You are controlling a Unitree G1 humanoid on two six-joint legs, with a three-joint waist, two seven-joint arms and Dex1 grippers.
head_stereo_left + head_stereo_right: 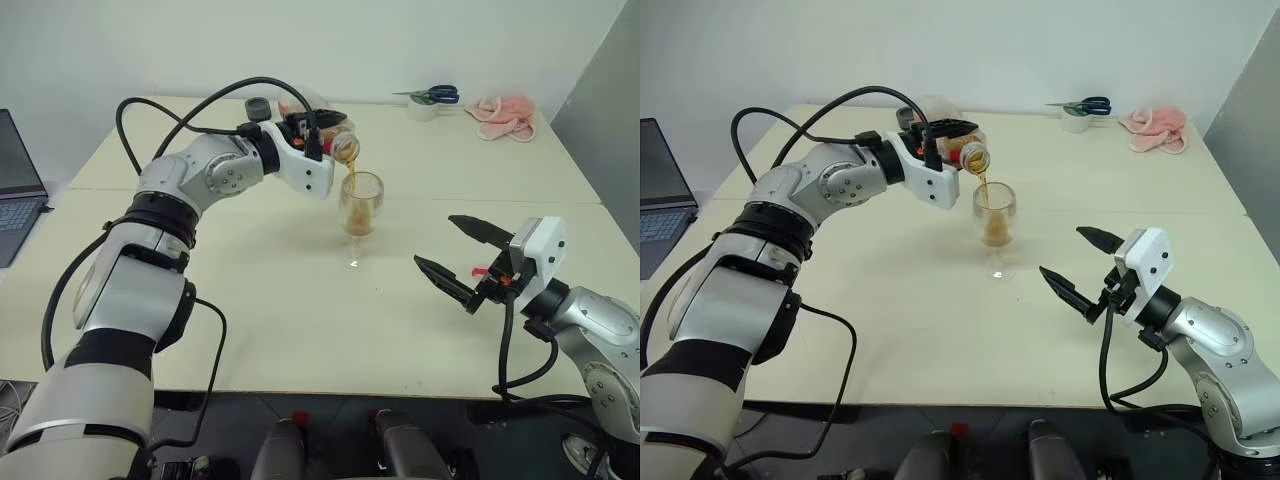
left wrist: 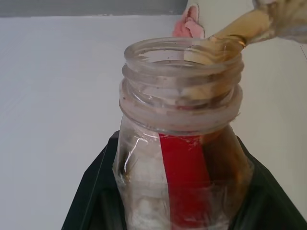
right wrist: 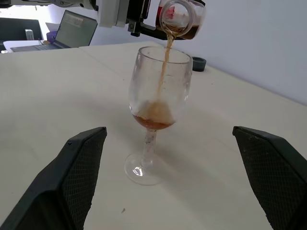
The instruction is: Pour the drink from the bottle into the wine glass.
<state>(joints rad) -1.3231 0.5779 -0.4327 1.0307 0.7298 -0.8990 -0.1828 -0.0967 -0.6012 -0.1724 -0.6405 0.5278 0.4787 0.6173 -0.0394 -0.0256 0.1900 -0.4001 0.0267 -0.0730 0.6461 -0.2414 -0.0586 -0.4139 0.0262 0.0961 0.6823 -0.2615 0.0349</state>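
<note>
The bottle point(image 1: 335, 140) is clamped, tipped, in the left end effector point(image 1: 312, 132) above the wine glass point(image 1: 360, 215) mid-desk point(image 1: 250, 300), the right end effector point(image 1: 458, 262) gapes empty nearby, and the drink point(image 3: 165, 60) could be spilled if the thin stream drifts past the rim.

One bottle point(image 1: 338, 140), one wine glass point(image 1: 361, 205), one laptop point(image 1: 17, 185) far left, one pair of scissors point(image 1: 432, 95), one pink cloth point(image 1: 505, 115), two tools.

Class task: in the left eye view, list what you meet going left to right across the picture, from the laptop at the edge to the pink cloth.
laptop → left gripper holding the bottle → wine glass → scissors → right gripper → pink cloth
</note>
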